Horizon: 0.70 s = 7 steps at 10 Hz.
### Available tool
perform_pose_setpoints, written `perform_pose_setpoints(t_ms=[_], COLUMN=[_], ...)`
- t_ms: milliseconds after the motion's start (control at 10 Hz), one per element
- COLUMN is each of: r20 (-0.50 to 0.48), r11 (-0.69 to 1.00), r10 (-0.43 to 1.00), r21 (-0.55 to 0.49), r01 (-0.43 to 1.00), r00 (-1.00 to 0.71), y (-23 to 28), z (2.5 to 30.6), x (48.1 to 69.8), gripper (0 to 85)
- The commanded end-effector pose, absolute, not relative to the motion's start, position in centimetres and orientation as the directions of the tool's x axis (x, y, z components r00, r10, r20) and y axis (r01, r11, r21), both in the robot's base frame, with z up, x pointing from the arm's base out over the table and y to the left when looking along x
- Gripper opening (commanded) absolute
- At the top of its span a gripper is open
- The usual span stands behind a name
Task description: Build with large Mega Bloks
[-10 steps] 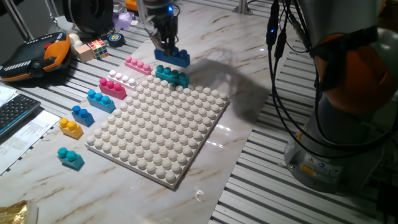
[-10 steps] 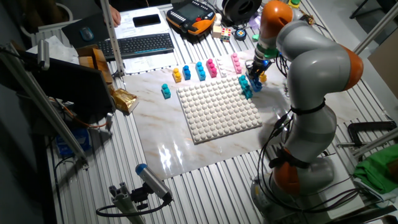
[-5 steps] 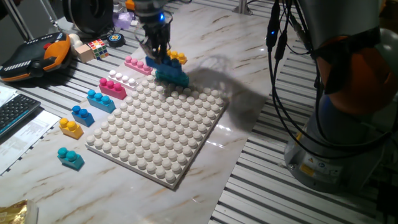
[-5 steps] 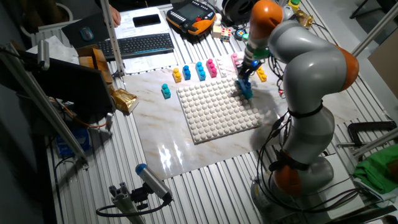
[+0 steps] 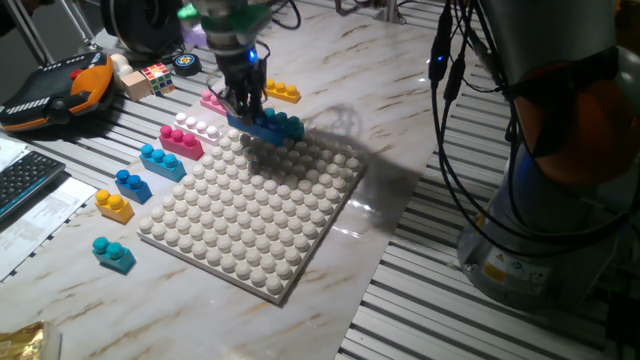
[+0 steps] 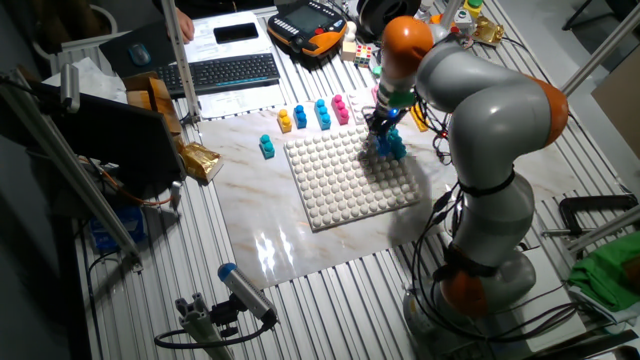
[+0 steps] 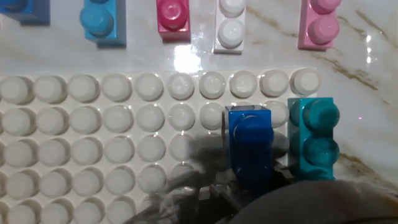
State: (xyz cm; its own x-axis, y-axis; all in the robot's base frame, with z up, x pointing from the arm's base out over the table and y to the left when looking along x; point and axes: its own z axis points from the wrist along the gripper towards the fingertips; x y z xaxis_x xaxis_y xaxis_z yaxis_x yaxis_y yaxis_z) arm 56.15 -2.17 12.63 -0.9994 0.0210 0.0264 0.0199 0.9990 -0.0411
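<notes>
My gripper (image 5: 246, 103) is shut on a dark blue brick (image 5: 256, 126) and holds it over the far edge of the white baseplate (image 5: 250, 215). In the hand view the blue brick (image 7: 250, 142) hangs over the second and third stud rows, right beside a teal brick (image 7: 313, 135) at the plate's edge. The teal brick (image 5: 287, 125) also shows in the fixed views, as does the gripper (image 6: 380, 125). A yellow brick (image 5: 283, 93) lies on the table behind. Whether the blue brick touches the studs I cannot tell.
Left of the plate lie a pink brick (image 5: 212, 100), a white brick (image 5: 198, 127), a magenta brick (image 5: 180, 142), a light blue brick (image 5: 162, 160), and small blue (image 5: 132, 185), yellow (image 5: 114, 205) and teal (image 5: 114, 254) bricks. A puzzle cube (image 5: 157, 78) and a pendant (image 5: 60, 88) are beyond.
My gripper carried the blue brick from behind the teal brick leftward and forward, to over the baseplate's far edge. The yellow brick behind has come into view.
</notes>
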Motion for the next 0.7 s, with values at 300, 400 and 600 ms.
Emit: perform_pose_setpoints(t_ms=[300,400,600], r20=[0.009,0.005,-0.004], r11=[0.999,0.999,1.0], r10=[0.024,0.014,0.012], r21=[-0.032,-0.041,-0.026], r01=[0.024,0.013,0.012], r00=[-1.0,-1.0,-1.0], y=[-2.7,-2.8,-3.0], z=[11.0,10.5,9.1], x=[56.5,56.5,56.4], gripper=[0.7,0.7,0.7])
